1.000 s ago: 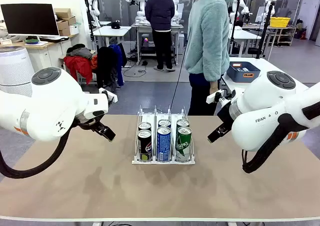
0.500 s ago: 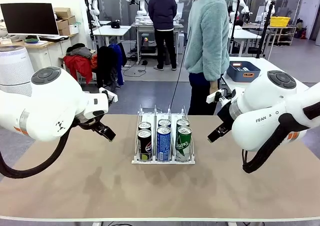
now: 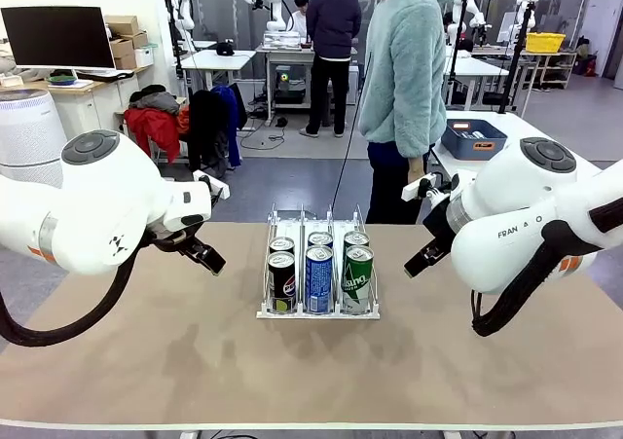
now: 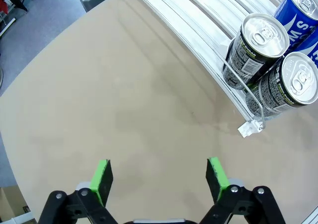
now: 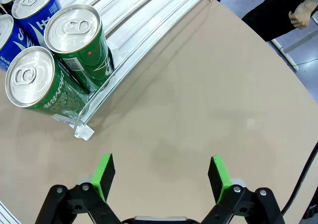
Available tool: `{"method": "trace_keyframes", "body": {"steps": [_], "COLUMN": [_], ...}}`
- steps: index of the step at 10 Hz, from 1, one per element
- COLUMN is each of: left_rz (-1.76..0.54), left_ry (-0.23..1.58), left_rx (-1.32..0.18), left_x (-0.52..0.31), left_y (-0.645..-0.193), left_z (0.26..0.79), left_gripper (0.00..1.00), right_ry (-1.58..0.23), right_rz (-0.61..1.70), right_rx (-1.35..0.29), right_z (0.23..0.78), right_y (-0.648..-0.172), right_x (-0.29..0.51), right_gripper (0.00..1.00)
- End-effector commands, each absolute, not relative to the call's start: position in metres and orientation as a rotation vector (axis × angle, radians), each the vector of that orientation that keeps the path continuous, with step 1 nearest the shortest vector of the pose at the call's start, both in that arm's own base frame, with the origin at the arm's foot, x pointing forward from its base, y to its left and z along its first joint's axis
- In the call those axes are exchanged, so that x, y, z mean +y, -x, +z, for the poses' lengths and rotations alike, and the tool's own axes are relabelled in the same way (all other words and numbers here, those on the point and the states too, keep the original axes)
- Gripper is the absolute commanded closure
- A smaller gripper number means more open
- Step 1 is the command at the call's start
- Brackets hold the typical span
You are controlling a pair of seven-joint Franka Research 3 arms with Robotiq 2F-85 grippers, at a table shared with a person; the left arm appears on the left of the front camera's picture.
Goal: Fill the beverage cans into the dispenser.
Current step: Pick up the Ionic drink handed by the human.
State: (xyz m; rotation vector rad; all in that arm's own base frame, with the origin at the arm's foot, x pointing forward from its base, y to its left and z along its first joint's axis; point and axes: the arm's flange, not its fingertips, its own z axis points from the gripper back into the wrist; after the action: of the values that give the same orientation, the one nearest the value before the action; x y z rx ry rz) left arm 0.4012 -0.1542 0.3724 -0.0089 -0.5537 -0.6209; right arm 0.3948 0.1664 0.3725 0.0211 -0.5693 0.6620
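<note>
The white wire dispenser (image 3: 268,312) stands mid-table with several beverage cans upright in it, two per lane: black cans (image 3: 282,281) left, blue-and-white cans (image 3: 319,278) middle, green cans (image 3: 358,278) right. My left gripper (image 3: 206,258) hangs open left of the rack, nothing between its green pads; in its wrist view the left gripper (image 4: 159,179) hovers over bare table, with the black cans (image 4: 251,50) at upper right. My right gripper (image 3: 419,261) hangs open to the right, empty. From its wrist, the right gripper (image 5: 161,178) faces the green cans (image 5: 79,45) and the rack rail (image 5: 144,20).
A person in a pale teal fleece (image 3: 404,69) stands at the table's far edge, one hand (image 5: 300,15) hanging by the side. A blue-grey bin (image 3: 474,139) sits on another table behind at right. Bare tan tabletop (image 3: 146,361) stretches on both sides and in front of the rack.
Both arms, the cans and the rack stay where they were. A person far in the background has stepped to the right.
</note>
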Motion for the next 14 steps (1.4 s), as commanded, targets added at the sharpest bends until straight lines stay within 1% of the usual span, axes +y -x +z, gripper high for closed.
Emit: {"method": "trace_keyframes", "body": {"steps": [1,2,3,4,5,6,7,8,9,10,11,12,13,14], "left_rz": [-0.64,-0.668,-0.698,-0.729,-0.741,-0.809,-0.906,-0.927,-0.943,-1.021,-1.06,-1.052,-1.038,-1.083], "left_ry": [0.115,0.148,0.165,0.211,0.217,0.238,0.269,0.224,0.221,0.279,0.365,0.376,0.359,0.315], "left_rx": [-0.504,-0.519,-0.473,-0.459,-0.479,-0.51,-0.498,-0.506,-0.518,-0.501,-0.505,-0.517,-0.514,-0.543], "left_x": [-0.165,-0.17,-0.164,-0.153,-0.15,-0.151,-0.148,-0.143,-0.139,-0.132,-0.123,-0.115,-0.108,-0.097], "left_y": [-0.389,-0.396,-0.398,-0.395,-0.394,-0.384,-0.368,-0.367,-0.367,-0.36,-0.355,-0.355,-0.354,-0.351], "left_z": [0.388,0.397,0.409,0.427,0.444,0.466,0.496,0.517,0.535,0.556,0.576,0.588,0.6,0.611], "left_gripper": [0.0,0.0,0.0,0.0,0.0,0.0,0.0,0.0,0.0,0.0,0.0,0.0,0.0,0.0], "right_ry": [-0.192,-0.264,-0.307,-0.34,-0.364,-0.396,-0.439,-0.417,-0.446,-0.474,-0.486,-0.496,-0.495,-0.485], "right_rz": [0.729,0.785,0.779,0.782,0.839,0.88,0.939,0.946,0.97,0.981,0.982,0.985,0.964,0.968], "right_rx": [-0.509,-0.473,-0.494,-0.509,-0.498,-0.475,-0.457,-0.461,-0.442,-0.437,-0.449,-0.465,-0.521,-0.576], "right_z": [0.395,0.417,0.429,0.439,0.466,0.485,0.511,0.536,0.56,0.579,0.601,0.624,0.644,0.657], "right_y": [-0.377,-0.384,-0.384,-0.38,-0.383,-0.38,-0.367,-0.367,-0.367,-0.362,-0.357,-0.356,-0.354,-0.353], "right_x": [0.165,0.151,0.148,0.148,0.138,0.133,0.133,0.122,0.114,0.109,0.103,0.095,0.087,0.076], "right_gripper": [0.0,0.0,0.0,0.0,0.0,0.0,0.0,0.0,0.0,0.0,0.0,0.0,0.0,0.0]}}
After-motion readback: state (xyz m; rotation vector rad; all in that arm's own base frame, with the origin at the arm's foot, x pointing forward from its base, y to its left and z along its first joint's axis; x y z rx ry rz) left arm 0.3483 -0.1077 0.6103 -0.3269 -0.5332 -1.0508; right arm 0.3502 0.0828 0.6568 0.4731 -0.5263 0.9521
